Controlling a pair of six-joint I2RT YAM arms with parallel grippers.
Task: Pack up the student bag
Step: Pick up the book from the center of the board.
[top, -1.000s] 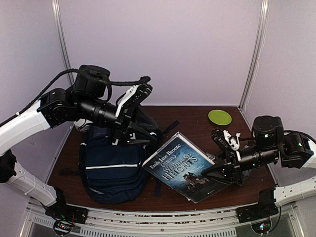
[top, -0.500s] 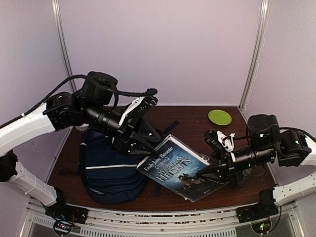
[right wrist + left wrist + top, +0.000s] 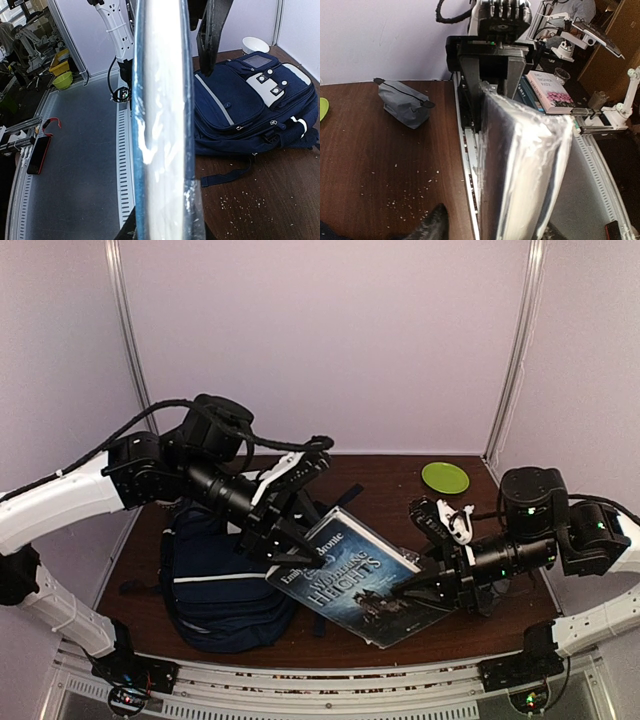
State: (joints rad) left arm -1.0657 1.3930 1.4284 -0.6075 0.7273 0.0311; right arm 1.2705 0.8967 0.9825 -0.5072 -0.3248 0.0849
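Observation:
The navy backpack (image 3: 220,580) lies flat on the left of the table, its white patch with buckles showing in the right wrist view (image 3: 270,82). A plastic-wrapped book, "Wuthering Heights" (image 3: 350,575), is held tilted above the table beside the bag. My right gripper (image 3: 425,590) is shut on the book's right edge, which fills the right wrist view (image 3: 162,125). My left gripper (image 3: 285,540) is open with its jaws astride the book's left edge (image 3: 520,165). One dark finger (image 3: 435,225) stands apart from the cover.
A green plate (image 3: 445,477) sits at the back right. A small grey zip pouch (image 3: 402,102) lies on the table on the right arm's side. A white bowl (image 3: 255,44) stands behind the backpack. Crumbs dot the brown table (image 3: 380,170).
My left gripper has swung right and down from above the backpack to the book's left edge. My right gripper has lifted the book and carried it left toward the bag.

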